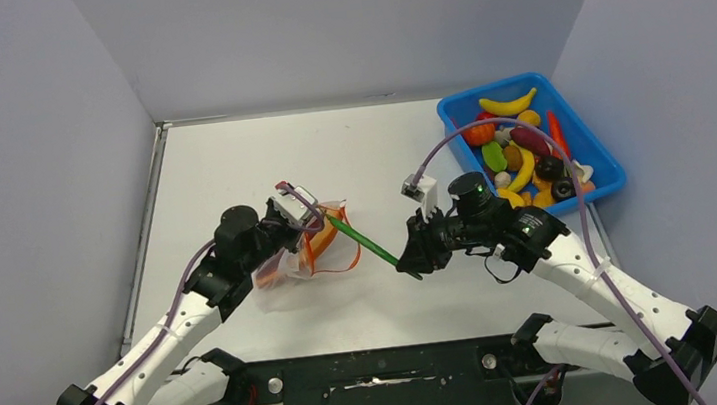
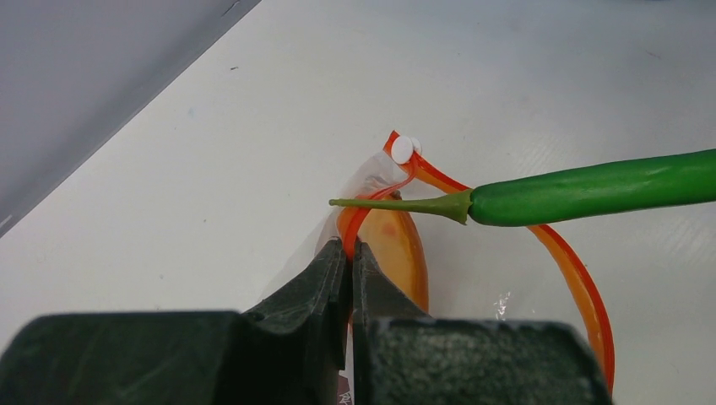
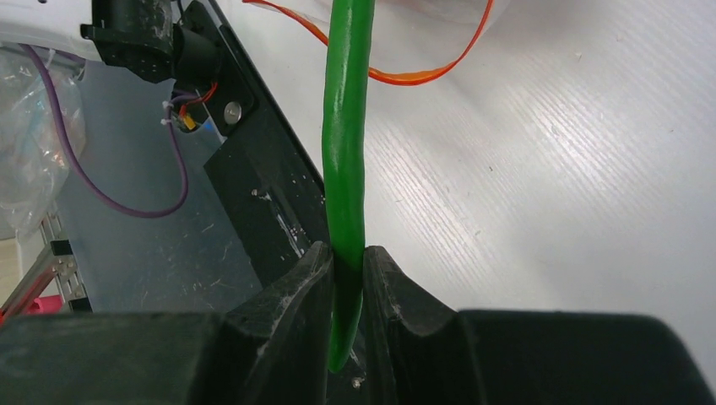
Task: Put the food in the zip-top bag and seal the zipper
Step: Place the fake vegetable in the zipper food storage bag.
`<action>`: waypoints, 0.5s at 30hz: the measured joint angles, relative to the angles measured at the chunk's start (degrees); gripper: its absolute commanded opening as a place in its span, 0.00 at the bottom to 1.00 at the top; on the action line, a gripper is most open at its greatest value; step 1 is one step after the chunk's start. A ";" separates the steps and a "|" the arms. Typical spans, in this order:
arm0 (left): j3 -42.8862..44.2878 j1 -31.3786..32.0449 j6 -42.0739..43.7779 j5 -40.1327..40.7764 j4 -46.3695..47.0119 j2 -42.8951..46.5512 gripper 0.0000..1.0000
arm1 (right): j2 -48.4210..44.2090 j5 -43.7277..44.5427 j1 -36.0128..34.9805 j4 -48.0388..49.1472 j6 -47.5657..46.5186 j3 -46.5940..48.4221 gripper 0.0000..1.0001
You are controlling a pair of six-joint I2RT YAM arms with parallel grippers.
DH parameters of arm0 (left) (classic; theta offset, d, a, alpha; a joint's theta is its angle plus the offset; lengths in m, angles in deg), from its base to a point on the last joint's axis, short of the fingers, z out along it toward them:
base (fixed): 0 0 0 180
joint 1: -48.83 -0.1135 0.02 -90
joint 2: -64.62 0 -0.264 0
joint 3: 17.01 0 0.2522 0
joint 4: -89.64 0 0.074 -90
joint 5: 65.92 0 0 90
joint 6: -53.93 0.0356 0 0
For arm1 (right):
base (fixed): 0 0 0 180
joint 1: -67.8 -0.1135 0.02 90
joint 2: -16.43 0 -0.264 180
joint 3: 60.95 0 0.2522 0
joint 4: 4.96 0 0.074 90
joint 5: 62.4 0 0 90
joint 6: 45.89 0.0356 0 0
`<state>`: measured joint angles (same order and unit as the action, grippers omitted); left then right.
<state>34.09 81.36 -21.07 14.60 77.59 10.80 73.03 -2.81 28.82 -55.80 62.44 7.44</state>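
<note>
The zip-top bag (image 1: 286,265) lies left of centre, its red-orange zipper (image 1: 339,245) gaping in a loop. An orange piece of food (image 2: 397,253) sits inside. My left gripper (image 1: 309,230) is shut on the zipper strip (image 2: 348,229) at the mouth's edge. My right gripper (image 1: 409,258) is shut on the narrow end of a long green chili pepper (image 1: 364,240). The pepper (image 2: 583,190) is level, its stem tip at the bag's mouth. In the right wrist view the pepper (image 3: 344,152) runs straight out from between the fingers toward the zipper loop (image 3: 422,72).
A blue tray (image 1: 585,143) at the back right holds several toy fruits and vegetables, among them a banana (image 1: 508,104). Grey walls close in the white table (image 1: 229,156) on three sides. The black base rail (image 1: 382,371) runs along the near edge.
</note>
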 measured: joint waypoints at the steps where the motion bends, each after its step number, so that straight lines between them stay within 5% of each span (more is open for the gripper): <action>1: -0.15 0.00 -0.20 -0.20 0.00 0.00 0.00 | 0.61 0.11 -0.44 -0.46 -0.11 0.24 0.08; 15: -1.40 0.00 -1.31 -1.92 1.11 0.46 0.00 | 1.42 6.25 -4.24 -10.34 -1.44 4.42 0.08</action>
<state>32.69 81.36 -22.38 12.68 78.70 11.26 74.45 3.44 24.58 -66.14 61.00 11.86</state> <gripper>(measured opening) 0.024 0.171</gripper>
